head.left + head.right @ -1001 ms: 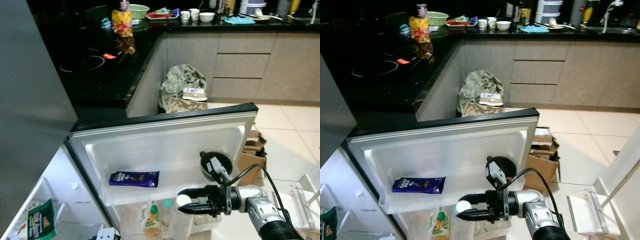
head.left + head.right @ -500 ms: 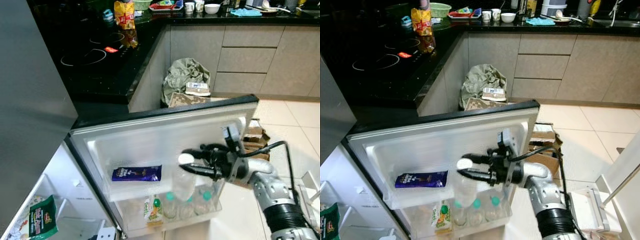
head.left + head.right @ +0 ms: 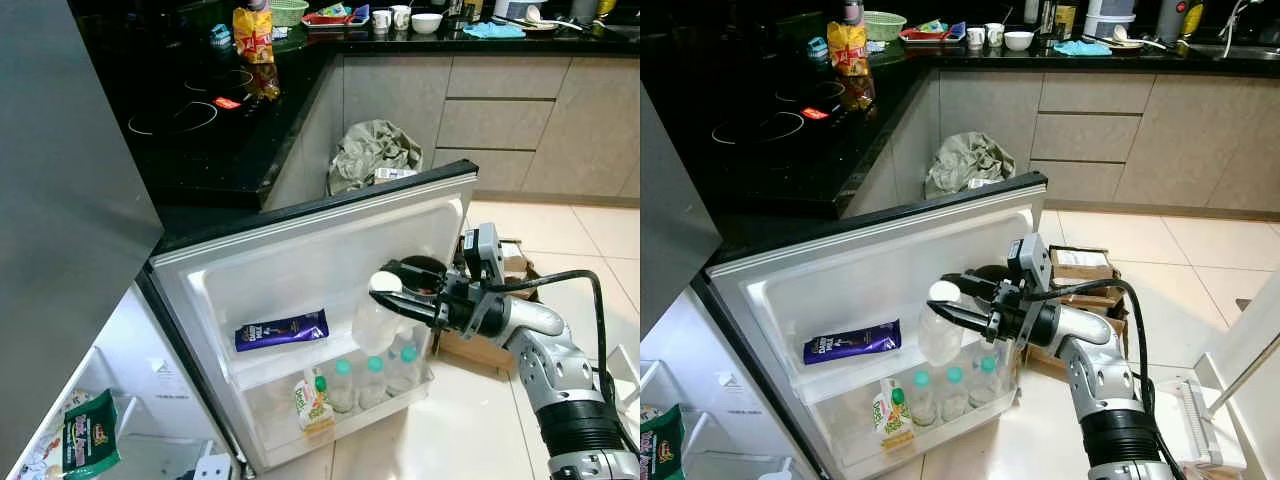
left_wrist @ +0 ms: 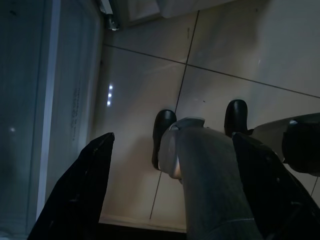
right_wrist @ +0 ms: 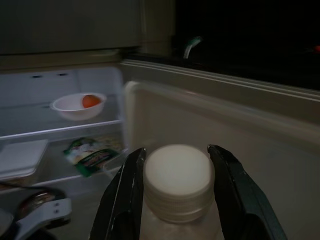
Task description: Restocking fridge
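Bottle (image 3: 378, 318) with a white cap hung pinched in the right end effector (image 3: 392, 296) before the open fridge door (image 3: 300, 270); setting it on the upper door shelf looked next.

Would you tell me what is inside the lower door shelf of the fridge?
In the lower door shelf: a carton and three green-capped bottles. The right gripper holds a white-capped bottle above them, covering part of the shelf behind it.

Kitchen's pretty dim: black counter (image 3: 230, 140) running across the top and upper left, beige cabinets (image 3: 520, 110) at upper right, glossy cream floor tiles (image 3: 590, 235) lower right.
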You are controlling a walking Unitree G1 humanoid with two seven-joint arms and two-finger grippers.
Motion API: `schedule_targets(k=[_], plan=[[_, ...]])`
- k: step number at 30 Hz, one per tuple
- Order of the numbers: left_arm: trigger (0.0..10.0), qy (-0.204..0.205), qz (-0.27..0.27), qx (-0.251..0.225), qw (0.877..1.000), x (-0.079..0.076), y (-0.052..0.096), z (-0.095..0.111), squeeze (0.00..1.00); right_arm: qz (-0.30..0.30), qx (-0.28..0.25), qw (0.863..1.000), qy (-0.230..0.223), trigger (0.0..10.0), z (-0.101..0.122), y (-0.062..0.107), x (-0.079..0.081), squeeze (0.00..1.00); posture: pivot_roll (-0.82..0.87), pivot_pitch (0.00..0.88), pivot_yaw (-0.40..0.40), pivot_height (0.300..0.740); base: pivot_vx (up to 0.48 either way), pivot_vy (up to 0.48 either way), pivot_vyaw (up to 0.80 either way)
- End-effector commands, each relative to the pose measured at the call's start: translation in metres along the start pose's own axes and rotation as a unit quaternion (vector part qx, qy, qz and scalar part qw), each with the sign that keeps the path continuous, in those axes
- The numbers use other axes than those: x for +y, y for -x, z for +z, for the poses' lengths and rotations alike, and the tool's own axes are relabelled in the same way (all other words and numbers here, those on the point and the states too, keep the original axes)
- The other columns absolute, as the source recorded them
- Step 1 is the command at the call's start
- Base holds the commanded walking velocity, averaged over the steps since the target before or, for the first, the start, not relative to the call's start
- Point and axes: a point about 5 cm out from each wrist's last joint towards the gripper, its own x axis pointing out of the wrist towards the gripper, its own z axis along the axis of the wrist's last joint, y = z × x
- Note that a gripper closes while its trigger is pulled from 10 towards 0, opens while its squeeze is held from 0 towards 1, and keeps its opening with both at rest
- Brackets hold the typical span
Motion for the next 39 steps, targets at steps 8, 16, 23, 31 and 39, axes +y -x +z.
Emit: schedule_targets(k=[8,16,23,31,39], plan=[[10.0,-0.003,-0.003,0.007,1.0,-0.001,0.001,-0.006,0.0,-0.145,-0.027,0.989,0.01,10.0,0.0,-0.006,-0.029,0.0,-0.09,0.0,0.004,0.74,0.0,0.0,0.0],[10.0,-0.006,-0.006,0.019,1.0,-0.002,0.004,-0.018,0.0,-0.208,-0.037,0.977,-0.008,10.0,-0.01,-0.026,-0.035,0.0,-0.09,0.0,0.004,0.74,0.0,0.0,0.0],[10.0,-0.008,-0.007,0.028,1.0,0.0,0.008,-0.03,0.0,-0.235,-0.02,0.972,-0.005,10.0,-0.017,-0.044,-0.035,0.0,-0.05,0.0,-0.002,0.74,0.0,0.0,0.0],[10.0,-0.012,-0.005,0.034,0.999,0.004,0.011,-0.036,0.0,-0.248,0.044,0.967,0.025,10.0,-0.032,-0.049,-0.032,0.0,-0.05,0.0,-0.002,0.74,0.0,0.0,0.0],[10.0,-0.019,-0.009,0.027,0.999,0.003,0.009,-0.029,0.0,-0.269,0.063,0.961,-0.004,10.0,-0.047,-0.041,-0.032,1.0,-0.05,0.0,0.004,0.74,0.0,0.0,0.0]])
